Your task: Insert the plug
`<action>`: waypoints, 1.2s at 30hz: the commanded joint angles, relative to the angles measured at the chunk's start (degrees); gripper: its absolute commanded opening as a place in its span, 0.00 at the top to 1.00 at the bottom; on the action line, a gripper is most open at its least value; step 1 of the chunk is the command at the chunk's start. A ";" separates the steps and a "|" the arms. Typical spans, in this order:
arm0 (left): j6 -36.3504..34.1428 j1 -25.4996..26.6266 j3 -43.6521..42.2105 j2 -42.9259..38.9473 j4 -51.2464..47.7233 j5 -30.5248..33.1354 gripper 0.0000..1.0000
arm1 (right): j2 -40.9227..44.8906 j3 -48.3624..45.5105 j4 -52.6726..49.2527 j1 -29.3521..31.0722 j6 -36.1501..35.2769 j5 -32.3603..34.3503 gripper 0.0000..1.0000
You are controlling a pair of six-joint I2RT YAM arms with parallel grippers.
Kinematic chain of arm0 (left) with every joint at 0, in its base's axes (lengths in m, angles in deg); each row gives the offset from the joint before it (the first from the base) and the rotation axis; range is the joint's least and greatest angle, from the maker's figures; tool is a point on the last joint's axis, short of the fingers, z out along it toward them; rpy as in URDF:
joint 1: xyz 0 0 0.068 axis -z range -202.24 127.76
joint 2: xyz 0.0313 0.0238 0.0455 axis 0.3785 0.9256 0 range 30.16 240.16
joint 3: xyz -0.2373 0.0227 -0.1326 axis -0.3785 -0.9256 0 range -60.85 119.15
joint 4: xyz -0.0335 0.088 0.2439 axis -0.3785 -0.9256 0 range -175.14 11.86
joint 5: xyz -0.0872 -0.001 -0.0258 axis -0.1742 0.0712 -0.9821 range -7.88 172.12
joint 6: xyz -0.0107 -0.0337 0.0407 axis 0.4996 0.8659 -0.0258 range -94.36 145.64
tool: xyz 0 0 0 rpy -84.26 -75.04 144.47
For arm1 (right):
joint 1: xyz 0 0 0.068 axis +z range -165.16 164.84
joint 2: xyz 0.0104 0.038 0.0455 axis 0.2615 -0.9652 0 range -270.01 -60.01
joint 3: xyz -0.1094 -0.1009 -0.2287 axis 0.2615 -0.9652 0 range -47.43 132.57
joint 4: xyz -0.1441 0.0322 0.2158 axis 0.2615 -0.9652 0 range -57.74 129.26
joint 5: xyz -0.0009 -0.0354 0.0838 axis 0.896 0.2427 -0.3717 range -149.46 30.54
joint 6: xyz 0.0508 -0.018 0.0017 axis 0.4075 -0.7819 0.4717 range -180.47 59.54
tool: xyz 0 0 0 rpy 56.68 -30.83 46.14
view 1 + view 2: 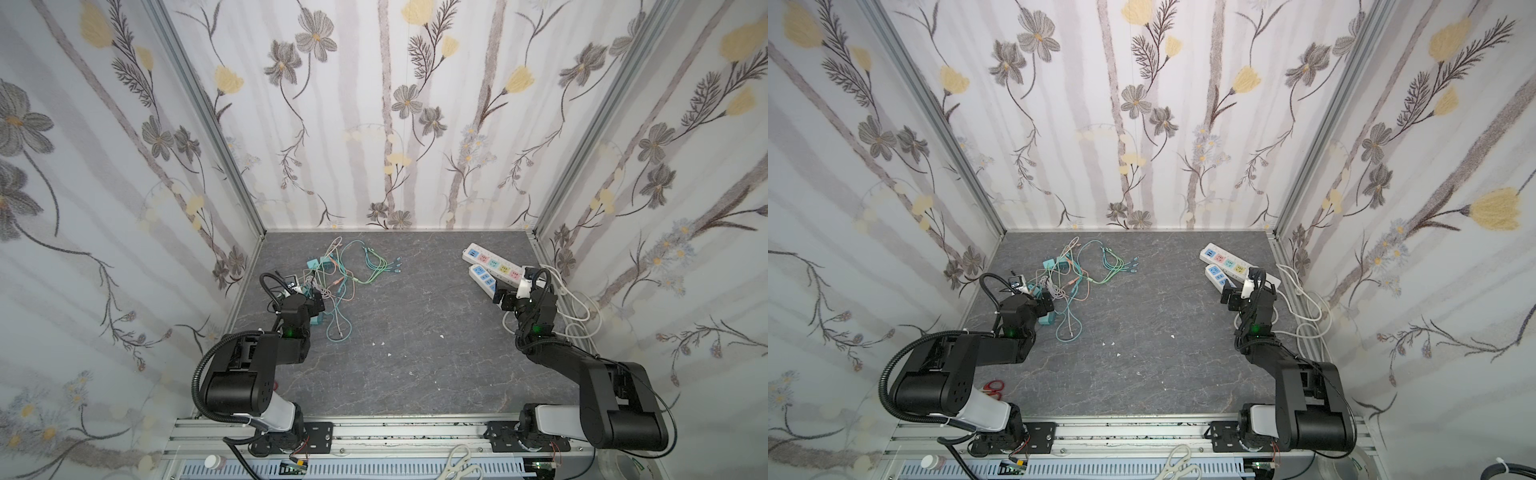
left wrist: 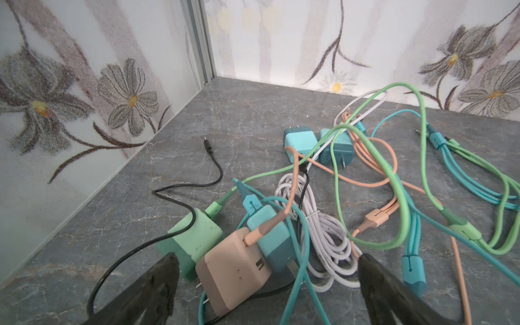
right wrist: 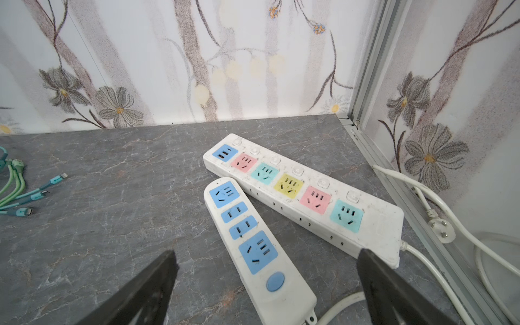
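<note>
Three charger plugs lie side by side in a cable tangle: a beige one point(image 2: 236, 270), a mint one point(image 2: 194, 239) and a teal one point(image 2: 270, 236). My left gripper point(image 2: 267, 261) hangs open just over them, fingers either side, touching nothing; in a top view it point(image 1: 309, 301) sits at the tangle's near left. Two white power strips lie at the back right: a short one with blue sockets point(image 3: 253, 242) and a long one with coloured sockets point(image 3: 304, 197). My right gripper point(image 3: 267, 256) is open above the short strip's switch end.
Two more teal chargers point(image 2: 318, 145) lie farther back among green, teal, peach and white cables point(image 1: 340, 282). The strips' white cords point(image 1: 577, 307) loop along the right wall. Patterned walls close three sides. An aluminium rail point(image 1: 395, 428) runs along the front.
</note>
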 commanded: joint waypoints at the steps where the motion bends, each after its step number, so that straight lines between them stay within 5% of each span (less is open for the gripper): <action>1: -0.80 0.80 3.50 -4.21 -10.99 1.07 0.00 | 2.91 5.43 -13.11 0.05 0.29 0.95 0.00; 9: 8.50 1.59 16.16 -10.53 -35.92 5.31 0.00 | 2.26 23.45 -40.05 -1.25 13.93 4.13 0.01; 18: 19.19 1.76 23.60 -12.62 -47.32 1.12 0.00 | -11.10 39.61 -50.01 -8.34 34.50 -21.75 0.01; 26: 22.93 1.46 24.45 -13.41 -52.82 1.05 0.00 | -29.33 53.53 -53.13 -15.29 42.93 -33.89 0.01; 29: 23.25 0.80 24.85 -13.40 -54.45 -3.42 0.00 | -36.68 61.45 -55.90 -17.78 45.09 -37.46 0.01; 36: 22.16 0.65 24.22 -13.40 -53.47 -10.43 0.00 | -46.70 76.86 -65.78 -19.54 42.59 -33.86 0.00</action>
